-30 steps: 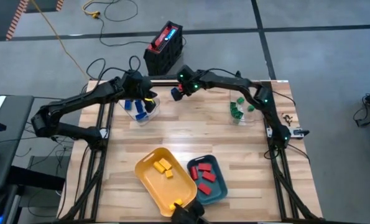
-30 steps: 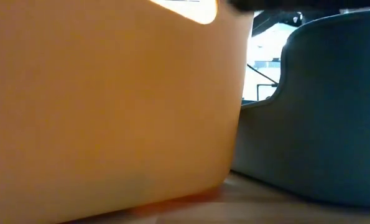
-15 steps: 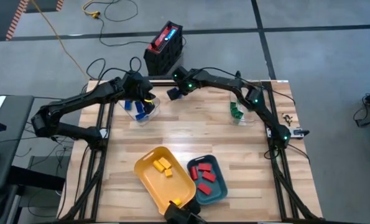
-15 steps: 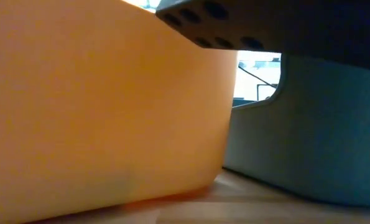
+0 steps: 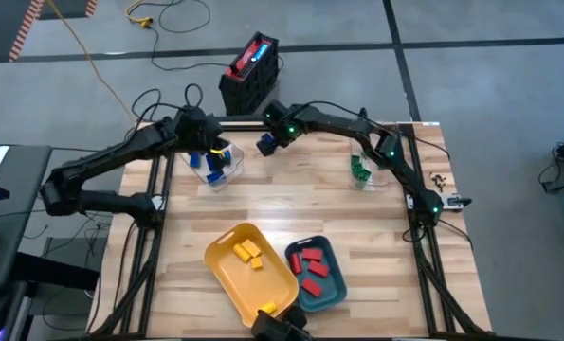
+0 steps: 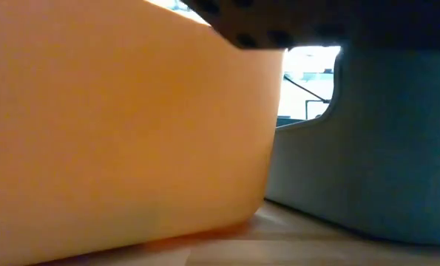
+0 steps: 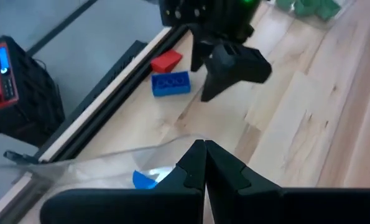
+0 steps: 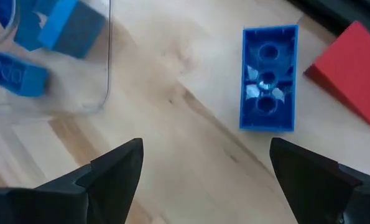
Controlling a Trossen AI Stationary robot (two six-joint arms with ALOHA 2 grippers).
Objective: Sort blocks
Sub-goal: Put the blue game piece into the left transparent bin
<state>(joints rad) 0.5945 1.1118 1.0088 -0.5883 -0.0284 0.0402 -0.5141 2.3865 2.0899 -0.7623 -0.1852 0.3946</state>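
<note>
1. Blocks, small plastic toy bricks: yellow blocks (image 5: 249,252) lie in the yellow oblong tray (image 5: 227,276), red ones (image 5: 312,264) in the teal oblong tray (image 5: 336,290), lower centre of the high view.
2. Blue ones sit in the clear plastic container (image 5: 213,169) at upper left; green ones (image 5: 360,169) in a second clear container at upper right.
3. Left to sort: a loose blue block (image 8: 269,78) and a red block (image 8: 352,71) on the wooden worktop (image 5: 291,204), far edge.
4. Right tool (image 8: 203,168), fingers wide apart, hangs above the loose blue block. Left tool (image 7: 204,163), fingers together, empty, over the blue container.
5. Low view blocked by tray walls; block counts unreadable.
</note>
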